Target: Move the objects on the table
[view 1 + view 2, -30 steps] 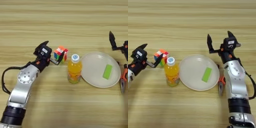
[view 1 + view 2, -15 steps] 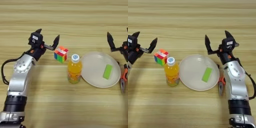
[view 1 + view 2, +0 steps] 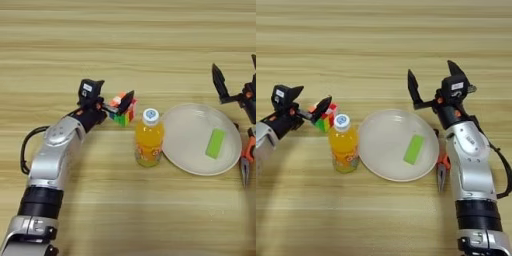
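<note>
At centre left, the left gripper is spread, one finger over the cube. The bottle stands just right of the cube; a careless sweep could topple it. At centre right, the block lies on the plate, pliers beside its right rim. Above the plate, the right gripper hangs spread.
</note>
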Controlling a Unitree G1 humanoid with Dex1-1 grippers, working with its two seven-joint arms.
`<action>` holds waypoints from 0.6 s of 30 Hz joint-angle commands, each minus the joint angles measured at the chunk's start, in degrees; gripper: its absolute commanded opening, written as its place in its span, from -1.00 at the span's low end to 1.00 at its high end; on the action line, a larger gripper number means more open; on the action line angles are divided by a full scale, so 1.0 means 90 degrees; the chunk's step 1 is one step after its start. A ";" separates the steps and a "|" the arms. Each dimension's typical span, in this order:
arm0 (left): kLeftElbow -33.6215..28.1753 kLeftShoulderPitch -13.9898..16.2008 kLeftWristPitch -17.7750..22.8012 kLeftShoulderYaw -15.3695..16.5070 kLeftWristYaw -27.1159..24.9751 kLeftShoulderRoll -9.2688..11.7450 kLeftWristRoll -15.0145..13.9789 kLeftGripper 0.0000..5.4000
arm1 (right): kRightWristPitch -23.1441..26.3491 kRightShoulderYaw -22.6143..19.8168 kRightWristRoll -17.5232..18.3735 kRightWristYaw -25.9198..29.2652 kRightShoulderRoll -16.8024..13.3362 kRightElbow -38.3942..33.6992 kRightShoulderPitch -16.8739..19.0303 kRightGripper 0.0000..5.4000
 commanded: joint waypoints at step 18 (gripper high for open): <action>0.0986 -0.0097 0.0059 -0.0390 -0.0014 0.0086 0.0566 0.99 | 0.0051 0.0019 0.0035 -0.0008 0.0010 -0.0203 0.0054 1.00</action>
